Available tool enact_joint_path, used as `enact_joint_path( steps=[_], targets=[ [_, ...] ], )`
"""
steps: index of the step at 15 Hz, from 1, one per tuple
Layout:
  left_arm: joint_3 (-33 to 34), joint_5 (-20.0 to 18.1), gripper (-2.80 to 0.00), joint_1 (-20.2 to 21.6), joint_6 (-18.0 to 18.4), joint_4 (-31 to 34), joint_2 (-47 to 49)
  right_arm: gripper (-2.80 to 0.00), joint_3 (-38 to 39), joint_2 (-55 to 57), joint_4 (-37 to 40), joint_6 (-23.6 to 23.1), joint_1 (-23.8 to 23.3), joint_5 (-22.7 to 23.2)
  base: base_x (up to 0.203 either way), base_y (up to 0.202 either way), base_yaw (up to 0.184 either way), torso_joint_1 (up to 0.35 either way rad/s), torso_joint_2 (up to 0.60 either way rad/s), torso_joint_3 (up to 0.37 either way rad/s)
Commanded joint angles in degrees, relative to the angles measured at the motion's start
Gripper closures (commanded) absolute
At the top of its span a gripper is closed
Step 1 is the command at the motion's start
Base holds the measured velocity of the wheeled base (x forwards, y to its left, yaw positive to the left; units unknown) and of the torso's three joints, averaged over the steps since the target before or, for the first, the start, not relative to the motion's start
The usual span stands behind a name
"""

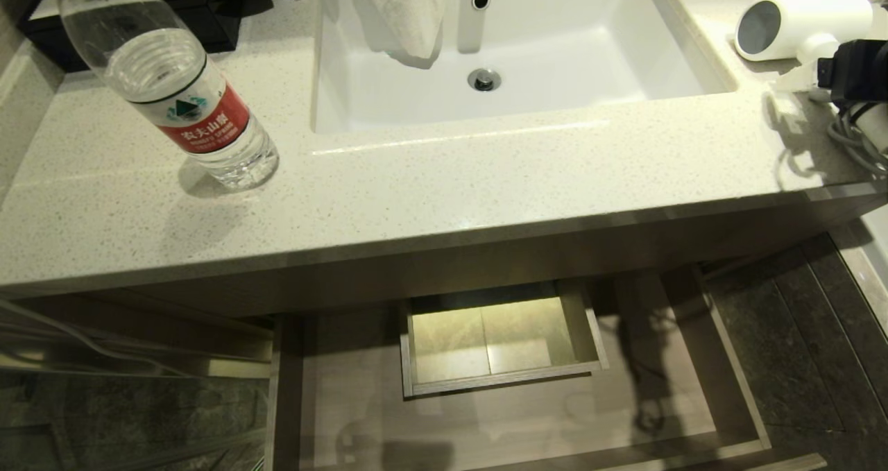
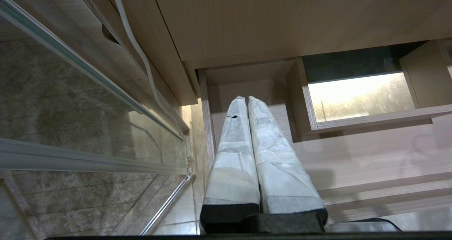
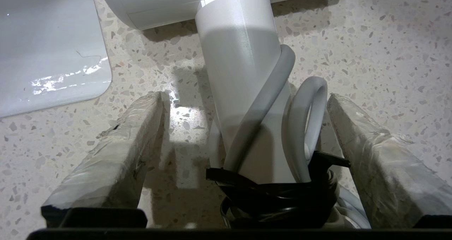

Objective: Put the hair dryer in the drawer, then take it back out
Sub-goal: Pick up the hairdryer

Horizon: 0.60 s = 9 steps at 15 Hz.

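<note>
Small white hair dryer (image 1: 798, 23) w/ short barrel & grey mouth lies on speckled pale stone countertop (image 1: 416, 180), just right of white rectangular sink (image 1: 555, 75); mouth faces sink.

R gripper (image 3: 243, 127) at dryer: padded fingers (image 3: 116, 151) spread wide, one each side of straight white handle (image 3: 240, 74), gap visible both sides, not clamped. White cord loops (image 3: 310, 105) w/ black tie (image 3: 268, 187) sit betw. fingers at handle base.

Wide shallow light-wood drawer (image 1: 728, 388) pulled open below counter, rect. cut-out (image 1: 496, 339) in middle.

L gripper (image 2: 247, 102) low by drawer's left end, fingers pressed together, nothing held.

Clear plastic water bottle w/ red label (image 1: 173, 89) stands on counter, left of sink.
</note>
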Motion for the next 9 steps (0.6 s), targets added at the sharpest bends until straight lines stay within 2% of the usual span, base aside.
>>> enact_joint_path(
  steps=[1, 4, 5, 9],
  targets=[
    [0.0, 0.0, 0.00, -0.1, 0.0, 0.0, 0.0, -2.80, -1.0, 1.8, 0.0, 0.1, -0.3, 1.7, 0.000, 0.000, 0.000, 0.000, 0.00, 0.000],
    [0.0, 0.0, 0.00, 0.0, 0.0, 0.0, 0.1, -2.80, -1.0, 2.4, -0.3, 0.1, -0.7, 2.2, 0.000, 0.000, 0.000, 0.000, 0.00, 0.000],
    [0.0, 0.0, 0.00, 0.0, 0.0, 0.0, 0.1, 0.00, -0.8, 2.4, -0.3, 0.1, -0.8, 2.1, 0.000, 0.000, 0.000, 0.000, 0.00, 0.000],
    [0.0, 0.0, 0.00, 0.0, 0.0, 0.0, 0.0, 0.00, -0.5, 2.0, -0.2, -0.7, -2.1, 2.1, 0.000, 0.000, 0.000, 0.000, 0.00, 0.000]
  ],
)
